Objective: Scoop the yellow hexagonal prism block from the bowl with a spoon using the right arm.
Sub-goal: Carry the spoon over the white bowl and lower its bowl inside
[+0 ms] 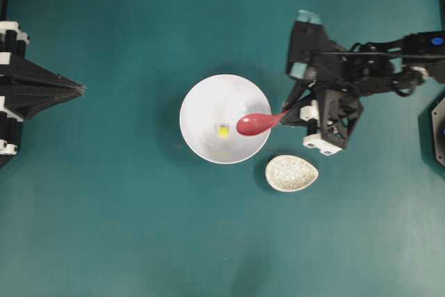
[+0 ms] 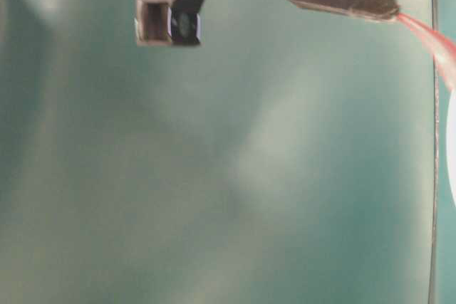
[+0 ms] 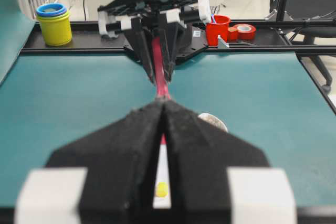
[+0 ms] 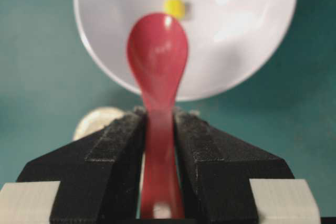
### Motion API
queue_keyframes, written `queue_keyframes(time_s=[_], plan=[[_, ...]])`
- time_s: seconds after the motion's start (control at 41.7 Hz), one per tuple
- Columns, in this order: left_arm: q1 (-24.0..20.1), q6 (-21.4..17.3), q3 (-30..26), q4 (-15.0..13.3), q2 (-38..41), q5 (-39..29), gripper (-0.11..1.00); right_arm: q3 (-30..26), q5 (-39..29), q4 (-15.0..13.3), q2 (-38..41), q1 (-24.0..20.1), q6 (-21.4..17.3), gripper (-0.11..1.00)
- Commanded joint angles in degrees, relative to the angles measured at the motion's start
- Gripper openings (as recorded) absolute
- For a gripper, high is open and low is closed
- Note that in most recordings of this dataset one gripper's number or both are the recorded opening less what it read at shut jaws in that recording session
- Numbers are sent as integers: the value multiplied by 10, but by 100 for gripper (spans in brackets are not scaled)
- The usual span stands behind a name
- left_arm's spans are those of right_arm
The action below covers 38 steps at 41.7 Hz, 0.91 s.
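The white bowl (image 1: 201, 102) sits mid-table with the tiny yellow hexagonal prism block (image 1: 222, 130) on its floor. My right gripper (image 1: 285, 116) is shut on the handle of the red-pink spoon (image 1: 254, 124), whose scoop hangs over the bowl's right side, just right of the block. In the right wrist view the spoon (image 4: 157, 56) points at the block (image 4: 174, 7) inside the bowl (image 4: 236, 35), with the pads (image 4: 191, 129) pressed on both sides of the handle. My left gripper (image 1: 80, 90) rests at the far left, shut and empty, its tips (image 3: 161, 103) meeting.
A small speckled cream dish (image 1: 291, 173) lies just below and right of the bowl, under the right arm. Beyond the table's far edge stand a yellow and blue cup (image 3: 53, 23), a red cup (image 3: 217, 29) and a tape roll (image 3: 244, 30).
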State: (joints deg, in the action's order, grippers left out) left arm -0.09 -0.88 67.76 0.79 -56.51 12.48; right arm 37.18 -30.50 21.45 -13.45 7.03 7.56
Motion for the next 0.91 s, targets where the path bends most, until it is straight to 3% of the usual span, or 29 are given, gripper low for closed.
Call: queue_keyframes(time_s=[0.0,0.408,0.887], plan=[[-1,-1,-9,2,5,4,0,-33,-26,-4,10,2,-4,23],[-1,-1,-9,3,4,4,0,-112,-108,-56,76,4,-33,23],[-1,-1,-10,3,3,4,0,-126,-113,-71,110,4,-32,23]])
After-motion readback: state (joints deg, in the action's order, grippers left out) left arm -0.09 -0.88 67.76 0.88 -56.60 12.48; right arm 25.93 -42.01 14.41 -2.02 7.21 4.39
